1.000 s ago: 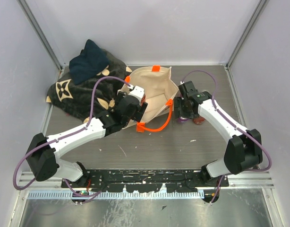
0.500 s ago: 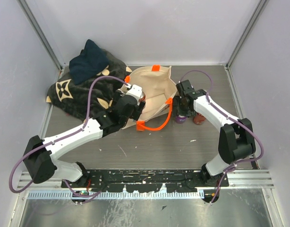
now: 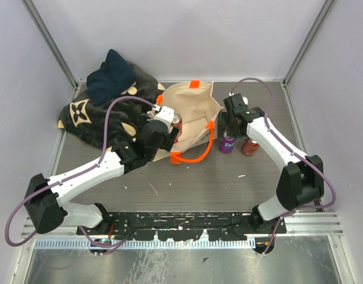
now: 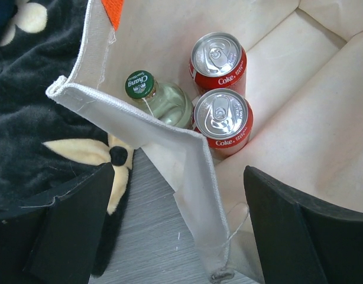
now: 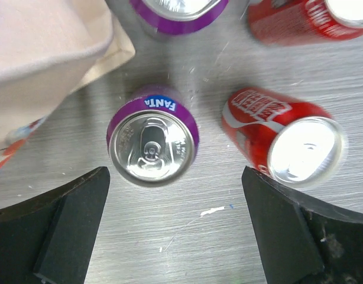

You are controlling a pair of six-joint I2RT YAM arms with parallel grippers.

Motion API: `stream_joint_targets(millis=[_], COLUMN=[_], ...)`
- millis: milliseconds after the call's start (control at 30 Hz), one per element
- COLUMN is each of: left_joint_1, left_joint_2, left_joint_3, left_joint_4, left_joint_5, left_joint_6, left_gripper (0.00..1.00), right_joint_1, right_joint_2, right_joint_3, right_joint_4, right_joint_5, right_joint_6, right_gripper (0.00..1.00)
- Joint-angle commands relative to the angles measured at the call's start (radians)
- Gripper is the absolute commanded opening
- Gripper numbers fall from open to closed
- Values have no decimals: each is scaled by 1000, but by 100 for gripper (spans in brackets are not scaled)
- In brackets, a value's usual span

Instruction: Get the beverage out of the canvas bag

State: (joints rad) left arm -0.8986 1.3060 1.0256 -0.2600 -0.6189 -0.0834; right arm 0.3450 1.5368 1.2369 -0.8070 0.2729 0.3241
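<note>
From above, the canvas bag [image 3: 196,109] stands open at the back of the surface [image 3: 187,183]. Its left side touches the dark blanket [image 3: 96,118], and one orange handle [image 3: 199,155] flops out toward the front. The left arm reaches long and low from its base to the bag's near left corner. The left claw [image 3: 168,125] hangs right at that rim, where one of the Coke cans [image 3: 177,120] peeks out. The right arm bends up and back with its elbow out to the side, so the right claw [image 3: 233,118] points down just beside the bag's right wall. A purple can [image 3: 227,143] and a red can [image 3: 249,146] stand on the surface near it. I think those are out of the bag already. In the left wrist view, the left claw [image 4: 178,177] is spread wide and holds nothing. The bag's cloth wall runs between its fingers, so it may be lined up to pinch the wall and keep the bag open, or to dip inside. The drinks to take out are in that corner of the bag: two Coke cans [image 4: 221,118] and a green-capped bottle [image 4: 164,100], all upright and packed close together. In the right wrist view, the right claw [image 5: 175,171] is also spread wide and empty, looking straight down on the purple can [image 5: 153,142], which is marked Fanta. The red can [image 5: 276,136] is just beside it, and two more cans peek in at the top edge. The cans stand clear of the bag, likely so they stay out of the way.
</note>
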Motion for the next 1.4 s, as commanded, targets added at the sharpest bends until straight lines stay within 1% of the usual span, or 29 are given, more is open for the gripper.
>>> stream_joint_targets(millis=[0,167,300,367,433,533,633,700,800,867,933,1100,1267,1367], left_joint_1=[2,2,3,4,3,2,2,3,2,3,2,3,2,2], left_joint_2=[4,12,8,16,28,44,49,52,58,65,73,90,88,72], left_joint_3=[-7,1,-14,-16,-14,-18,-42,-61,-80,-85,-88,-105,-106,-113], left_joint_4=[-4,-32,-28,-33,-43,-55,-42,-28,-14,-12,-11,-1,-19,-31], left_joint_5=[0,-4,8,9,17,27,40,48,56,65,73,74,50,22], left_joint_6=[-15,-50,-66,-77,-93,-123,-149,-162,-177,-184,-191,-200,-212,-224], left_gripper=[98,98,98,98,98,98,98,98,98,98,98,98,98,98], right_joint_1=[13,34,69,93,128,204,269,280,280,281,281,280,280,281], right_joint_2=[-170,-267,-269,-237,-187,-107,-35,0,41,71,101,185,302,367], right_joint_3=[130,254,313,335,359,389,411,406,390,387,386,379,440,477], right_joint_4=[-2,65,168,200,214,221,232,255,287,302,313,372,391,391], right_joint_5=[104,83,-36,-105,-141,-157,-170,-185,-201,-214,-220,-220,-225,-208], right_joint_6=[0,-31,-51,-64,-80,-117,-148,-148,-143,-142,-136,-94,-59,-49], right_gripper=[100,100,89,82,77,75,68,63,61,61,63,78,88,92])
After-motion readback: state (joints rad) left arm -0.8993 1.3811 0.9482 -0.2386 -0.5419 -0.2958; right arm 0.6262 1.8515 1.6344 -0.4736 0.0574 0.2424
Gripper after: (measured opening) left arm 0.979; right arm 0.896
